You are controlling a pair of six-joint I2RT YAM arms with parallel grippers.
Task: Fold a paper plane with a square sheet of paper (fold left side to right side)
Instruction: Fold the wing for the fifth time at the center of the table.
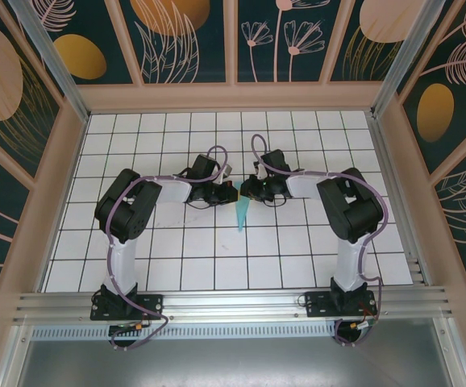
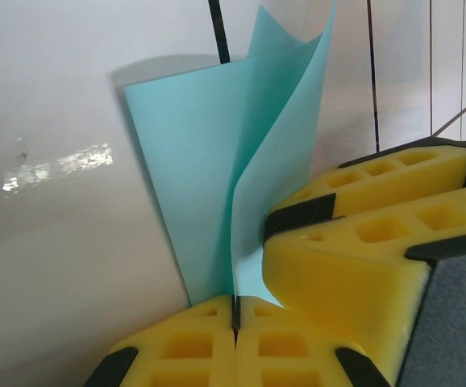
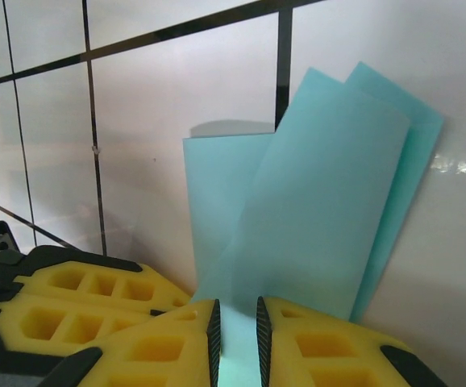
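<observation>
Risk: the square sheet of paper [image 3: 314, 201], now a narrow creased pointed shape, is held by one end only. Its layers fan apart loosely, so a pull from either side could tear it, slip it out, or set the next crease crooked. The two tools also sit nearly touching, so a close-in move could knock fingers together. Left tool [image 2: 235, 314] is clenched, with the sheet's edge pinched in the seam between its pads. Right tool [image 3: 237, 322] has its jaws a narrow gap apart with paper running between them, and I cannot tell whether it really pinches. The sheet is at the middle of the worktop [image 1: 297, 250], under both tools, its point aimed at the worktop's near edge.
</observation>
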